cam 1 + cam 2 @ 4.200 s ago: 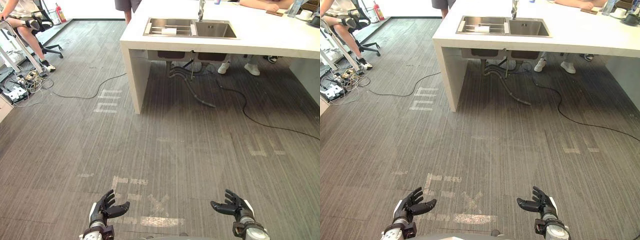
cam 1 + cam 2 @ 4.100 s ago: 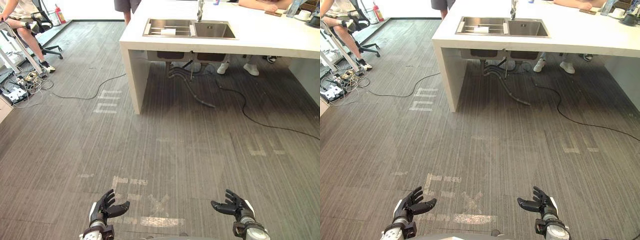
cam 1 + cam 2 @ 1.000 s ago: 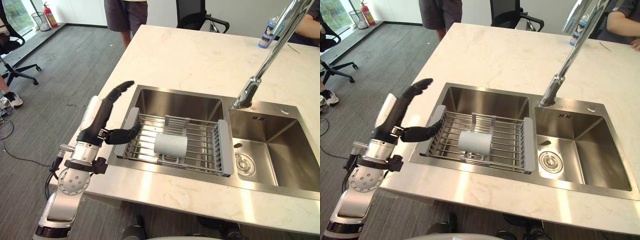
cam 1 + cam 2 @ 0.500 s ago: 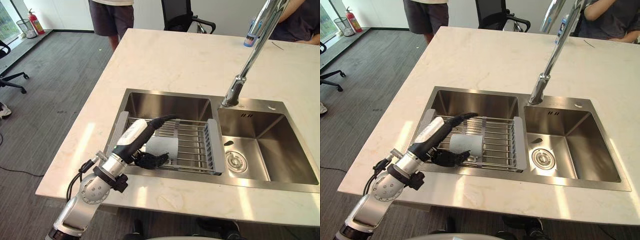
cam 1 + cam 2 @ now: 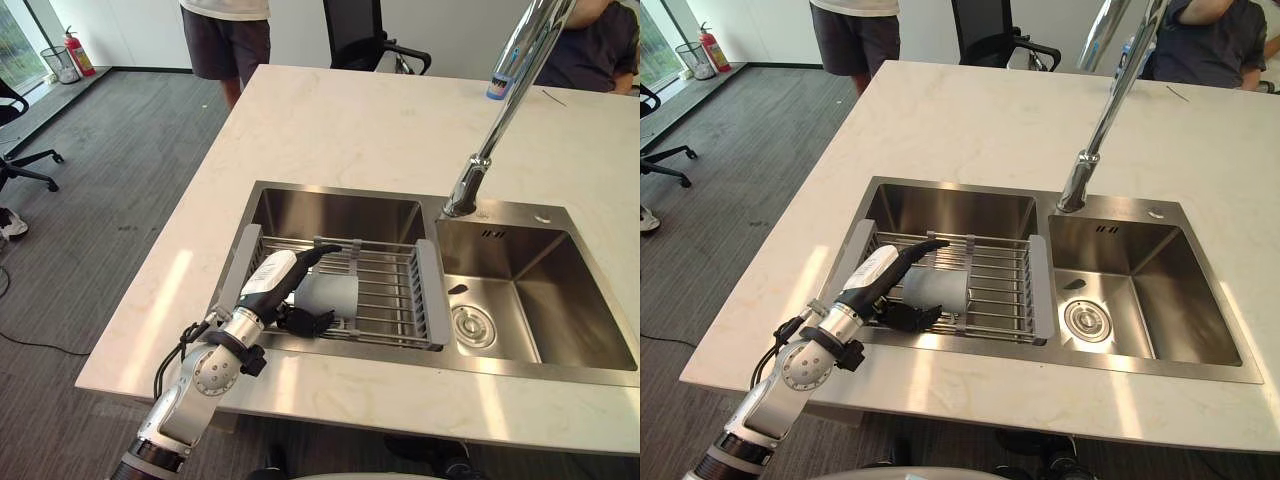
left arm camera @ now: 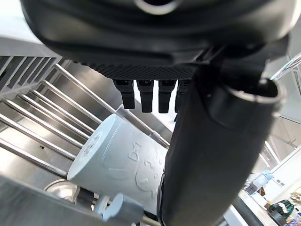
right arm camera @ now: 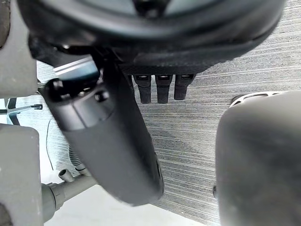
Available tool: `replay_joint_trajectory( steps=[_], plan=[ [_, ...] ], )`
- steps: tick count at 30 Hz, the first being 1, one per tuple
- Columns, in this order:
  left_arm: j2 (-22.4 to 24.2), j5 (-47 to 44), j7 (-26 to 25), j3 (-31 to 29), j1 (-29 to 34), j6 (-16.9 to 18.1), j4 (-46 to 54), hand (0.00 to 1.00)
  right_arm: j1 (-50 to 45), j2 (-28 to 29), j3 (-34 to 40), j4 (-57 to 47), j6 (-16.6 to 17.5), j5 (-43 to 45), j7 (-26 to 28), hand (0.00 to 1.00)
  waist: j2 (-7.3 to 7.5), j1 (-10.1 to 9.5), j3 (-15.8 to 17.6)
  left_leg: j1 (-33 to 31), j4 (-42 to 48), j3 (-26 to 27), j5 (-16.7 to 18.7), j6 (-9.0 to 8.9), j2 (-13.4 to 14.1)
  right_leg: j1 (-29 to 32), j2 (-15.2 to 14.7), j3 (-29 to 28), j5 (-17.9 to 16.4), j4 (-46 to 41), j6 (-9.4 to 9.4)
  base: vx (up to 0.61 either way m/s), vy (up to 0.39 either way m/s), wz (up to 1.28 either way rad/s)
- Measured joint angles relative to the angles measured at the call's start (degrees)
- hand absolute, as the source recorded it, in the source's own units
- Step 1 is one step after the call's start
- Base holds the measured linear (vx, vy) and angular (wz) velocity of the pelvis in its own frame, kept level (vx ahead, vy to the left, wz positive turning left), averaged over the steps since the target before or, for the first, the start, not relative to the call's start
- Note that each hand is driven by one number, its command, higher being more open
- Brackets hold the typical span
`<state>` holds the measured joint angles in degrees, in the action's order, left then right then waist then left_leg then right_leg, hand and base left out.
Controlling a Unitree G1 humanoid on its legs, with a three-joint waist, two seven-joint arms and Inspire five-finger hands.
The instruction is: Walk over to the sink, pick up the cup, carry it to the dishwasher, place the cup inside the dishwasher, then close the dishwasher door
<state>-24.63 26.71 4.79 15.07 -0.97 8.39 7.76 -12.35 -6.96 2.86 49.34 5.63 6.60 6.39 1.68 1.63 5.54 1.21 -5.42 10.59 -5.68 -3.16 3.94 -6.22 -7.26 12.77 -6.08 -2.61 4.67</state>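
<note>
- A pale marbled counter (image 5: pixel 350 120) is filling the middle of the room, with grey floor (image 5: pixel 100 200) running along its left side. A person (image 5: pixel 225 30) is standing at the far end beside a black office chair (image 5: pixel 365 35).
- A steel double sink (image 5: pixel 340 215) is sitting in the counter, and a tall chrome faucet (image 5: pixel 500 110) is rising between its two basins. A blue bottle (image 5: pixel 501 78) is standing on the counter behind the faucet.
- A wire rack (image 5: pixel 385 290) is spanning the left basin, and the cup (image 5: pixel 330 292) is lying on its side on the rack's bars, in the near-left part.
- The left arm is reaching up over the counter's near edge. The left hand (image 5: pixel 285 290) is lying over the cup with its fingers (image 5: pixel 325 249) stretched straight across the top.
- Its thumb (image 5: pixel 308 321) is curving in along the cup's near side. The hand is bracketing the cup without being clenched round it.
- In the left wrist view the cup (image 6: pixel 117 160) is resting past the straight fingers, close beside the thumb.
- The right hand (image 7: pixel 155 33) is hanging over the floor, its fingers relaxed and holding nothing.
- A second ago the left hand was raised beside the rack's left end, apart from the cup.
- Half a second ago it was already over the cup in much the same pose.
- Four seconds ago the counter was far ahead and both hands were held low.
</note>
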Motion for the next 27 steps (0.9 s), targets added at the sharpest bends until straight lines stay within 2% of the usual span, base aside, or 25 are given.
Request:
replay_joint_trajectory(
  steps=[7, 14, 15, 23, 27],
  plan=[
    [0.7, 4.2, -0.8, 0.0, -3.3, -1.9, -6.2, 0.9, 0.6, 0.6, 0.0, 0.0, -0.2, 0.0, 0.0, 0.9, 0.05, 0.89, 0.0, -0.1, 0.0, 0.8, 0.2, -0.22, 0.3, 0.0, 0.3, -0.5, 0.7, 1.2, -0.01, 0.0, -0.003, -0.06],
    [-6.5, 10.0, 1.4, 2.0, -6.9, -1.9, -8.2, 0.9, 0.6, 0.6, 0.0, -0.1, -0.4, 0.0, 0.0, 0.9, 0.13, 1.46, 0.2, -0.4, 0.0, 1.1, 0.5, -0.31, 0.3, 0.1, 0.3, -0.7, 0.9, 1.9, 0.14, 0.0, -0.001, -0.01],
    [-7.4, 10.3, 2.1, 2.3, -7.3, -1.8, -8.2, 0.3, 0.6, 0.6, 0.0, -0.1, -0.4, 0.0, 0.0, 0.9, 0.11, 1.5, 0.2, -0.5, 0.0, 1.1, 0.5, -0.3, 0.3, 0.2, 0.3, -0.6, 0.9, 2.0, 0.16, 0.0, 0.0, 0.0],
    [-8.7, 10.2, 4.2, 3.8, -10.1, -1.7, -8.3, 0.3, 1.9, 0.6, 0.0, -0.1, -0.5, 0.0, 0.1, 0.9, 0.05, 2.15, 0.3, -0.7, 0.0, 1.0, 0.6, -0.29, 0.1, 0.2, 0.2, -0.5, 0.9, 2.3, 0.17, 0.0, 0.0, 0.0],
    [-9.1, 8.4, 4.3, 3.8, -10.6, -2.9, -8.8, 0.3, 1.7, 0.6, 0.0, -0.1, -0.8, 0.0, 0.1, 0.9, 0.05, 2.32, 0.4, -0.8, 0.0, 0.9, 0.6, -0.29, 0.0, 0.2, 0.2, -0.4, 0.9, 2.4, 0.19, 0.0, 0.0, 0.0]
  ],
)
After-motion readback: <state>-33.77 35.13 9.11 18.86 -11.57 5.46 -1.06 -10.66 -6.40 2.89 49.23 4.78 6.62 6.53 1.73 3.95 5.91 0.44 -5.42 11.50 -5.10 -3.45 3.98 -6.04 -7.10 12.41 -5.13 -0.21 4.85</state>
